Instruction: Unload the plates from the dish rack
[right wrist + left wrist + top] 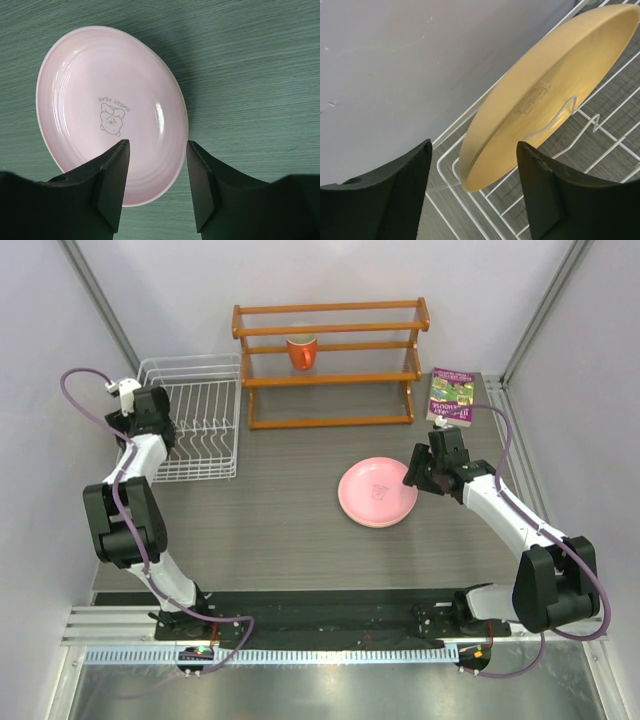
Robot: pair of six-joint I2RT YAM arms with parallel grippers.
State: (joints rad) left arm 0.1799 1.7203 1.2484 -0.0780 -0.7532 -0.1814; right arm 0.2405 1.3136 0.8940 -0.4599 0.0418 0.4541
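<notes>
The white wire dish rack [205,430] stands at the back left. My left gripper [160,428] is open over its left side. In the left wrist view an orange-tan plate [540,95] stands tilted on edge in the rack's bars [438,164], its lower rim between my open left gripper's [474,149] fingers, not touched. The pink plate [378,492] lies flat on the table. My right gripper [418,478] is open and empty just above its right rim [157,145]. A thin tan edge shows under the pink plate [100,100]. The lavender plate is out of view.
An orange-brown wooden shelf rack [330,360] with an orange-red mug [302,352] stands at the back centre. A book [451,396] lies at the back right. A grey wall runs close beside the dish rack's left side.
</notes>
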